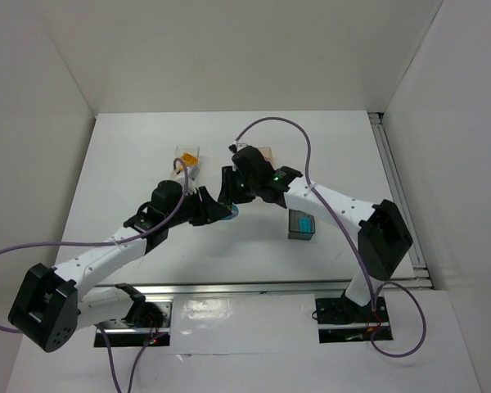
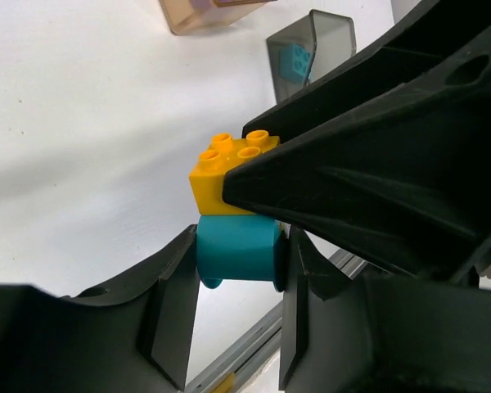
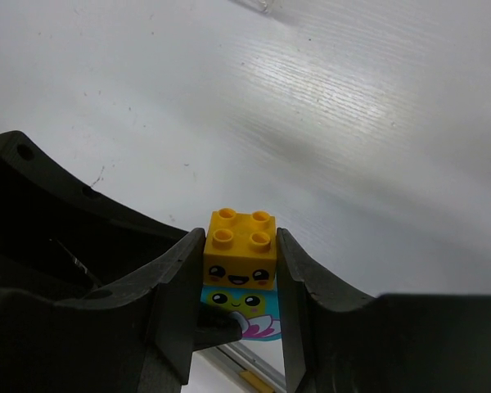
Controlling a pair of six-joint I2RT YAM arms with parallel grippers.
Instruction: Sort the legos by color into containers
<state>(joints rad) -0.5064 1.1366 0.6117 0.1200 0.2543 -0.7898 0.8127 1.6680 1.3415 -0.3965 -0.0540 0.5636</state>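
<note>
Mid-table point(image 1: 147, 147), the 2 grippers meet at 1 tipped stack of 2 glossy plastic legos. The right gripper point(image 3: 240, 264) pinches the studded yellow brick point(image 3: 239, 237) at the back, and the left gripper point(image 2: 237, 266) clamps the smooth teal brick point(image 2: 237, 250) directly in front. The split therefore runs back to front; the dark grey bin point(image 1: 292, 225) sits nearer the right arm, the clear bin point(image 1: 193, 169) nearer the left.

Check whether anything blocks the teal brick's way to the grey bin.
Yes: the yellow brick is joined to the teal brick, clamped in the right gripper, while the left gripper grips the teal one. The right arm also reaches across just beside the grey bin.
</note>
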